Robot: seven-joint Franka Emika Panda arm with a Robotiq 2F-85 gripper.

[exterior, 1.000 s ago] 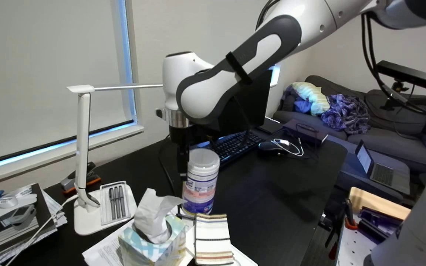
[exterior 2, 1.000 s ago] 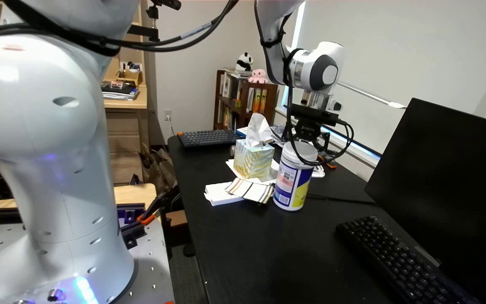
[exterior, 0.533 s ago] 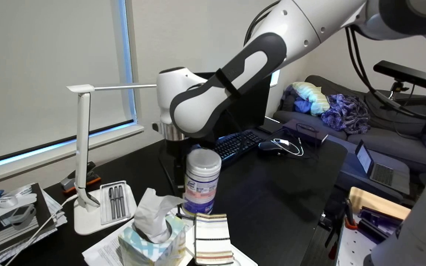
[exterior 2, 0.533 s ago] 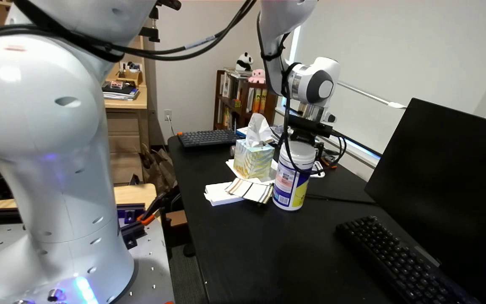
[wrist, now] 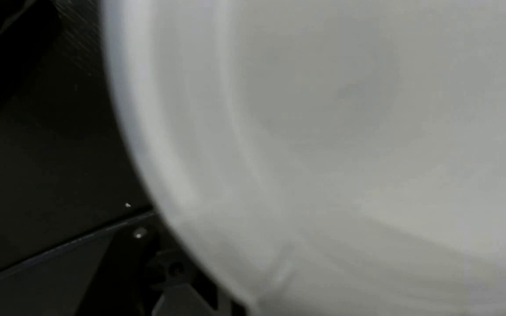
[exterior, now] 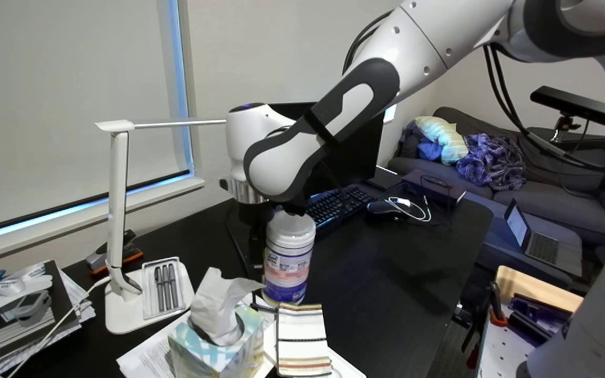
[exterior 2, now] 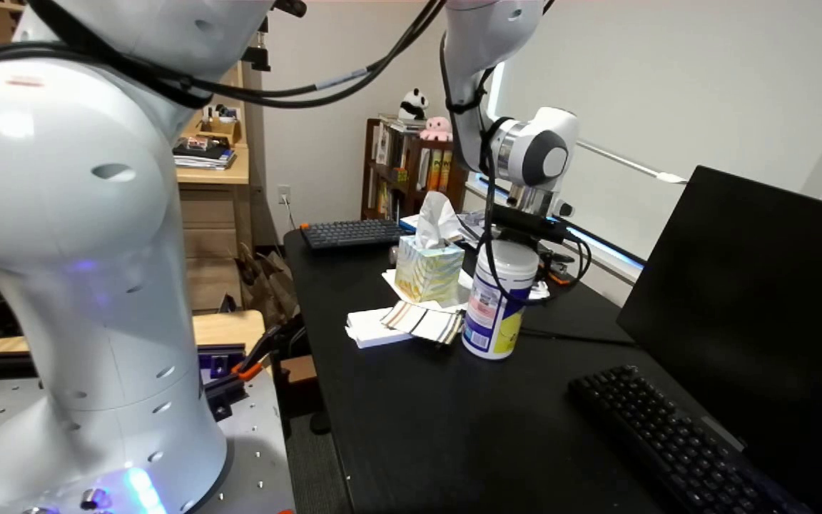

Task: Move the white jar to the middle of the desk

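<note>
Evidently the reach looks done and the carry to the middle remains: in an exterior view the white jar stands just beside the claw, perhaps touching it. In an exterior view its base rests on the desk, before the claw. In the wrist view the jar looms so close that I cannot tell how far the claw spreads or whether it grips.
</note>
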